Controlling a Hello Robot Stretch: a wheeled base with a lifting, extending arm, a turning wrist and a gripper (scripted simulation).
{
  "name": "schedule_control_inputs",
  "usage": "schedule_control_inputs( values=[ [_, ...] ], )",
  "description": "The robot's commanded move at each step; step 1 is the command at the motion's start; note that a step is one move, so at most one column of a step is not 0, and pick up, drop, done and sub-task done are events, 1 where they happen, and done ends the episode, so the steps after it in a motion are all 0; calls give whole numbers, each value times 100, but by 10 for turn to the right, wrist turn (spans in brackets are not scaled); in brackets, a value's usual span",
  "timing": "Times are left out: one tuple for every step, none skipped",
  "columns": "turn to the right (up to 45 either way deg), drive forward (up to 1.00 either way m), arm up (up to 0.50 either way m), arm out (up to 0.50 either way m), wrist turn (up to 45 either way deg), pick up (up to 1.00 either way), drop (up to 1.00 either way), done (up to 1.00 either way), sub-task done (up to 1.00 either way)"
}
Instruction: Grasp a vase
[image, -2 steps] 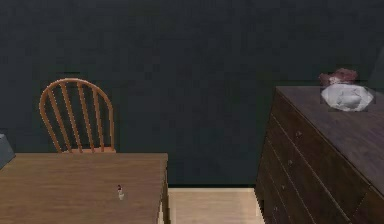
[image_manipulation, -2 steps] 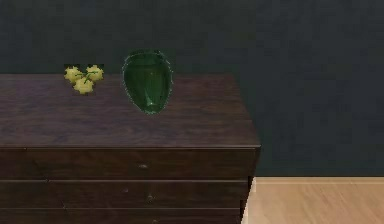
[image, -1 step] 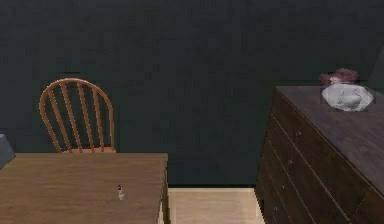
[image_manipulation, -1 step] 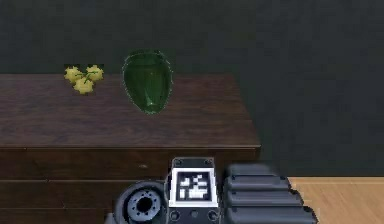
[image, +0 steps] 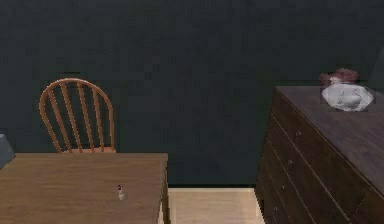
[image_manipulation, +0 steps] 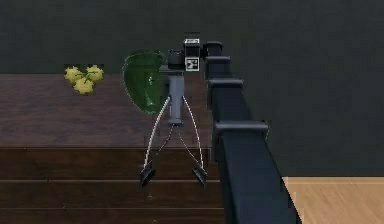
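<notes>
Arm side view, upper middle: one green vase (image_manipulation: 143, 80), round-bodied and upright, stands on the top of one dark wooden drawer chest (image_manipulation: 50, 120). My gripper (image_manipulation: 174, 176) is the single one on my single arm (image_manipulation: 240, 140), the dark bar rising from the bottom edge right of centre. Its dark body sits immediately right of the vase, and the two meet in the picture. Whether they touch cannot be told. My two thin fingers (image_manipulation: 150, 165) spread downward from that body, so their tips lie lower in the frame than the vase, over the chest's front. With the vase and the chest at and behind the gripper, I can still tell that it holds nothing, and that the fingers are set wide open. Two white marker squares (image_manipulation: 192, 60) stand at the top of the gripper, just right of the vase's rim.

Left of the vase, near it on the same top, lies one small yellow cluster (image_manipulation: 84, 78). A strip of pale floor (image_manipulation: 335, 200) shows at the lower right.

Forward view: one wooden spindle-back chair (image: 77, 115) at the left stands behind one wooden table (image: 60, 185), which carries one tiny object (image: 122, 192). One dark dresser (image: 320, 160) occupies the right, with one whitish rounded object (image: 347, 94) on its top at the upper right. A dark wall (image: 200, 60) closes the scene.
</notes>
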Motion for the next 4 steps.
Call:
schedule_control_inputs(
  values=[
    [0,0,0,0,450,0,0,0,0],
    [0,0,0,0,450,0,0,0,0],
    [0,0,0,0,450,0,0,0,0],
    [0,0,0,0,150,0,0,0,0]
  ],
)
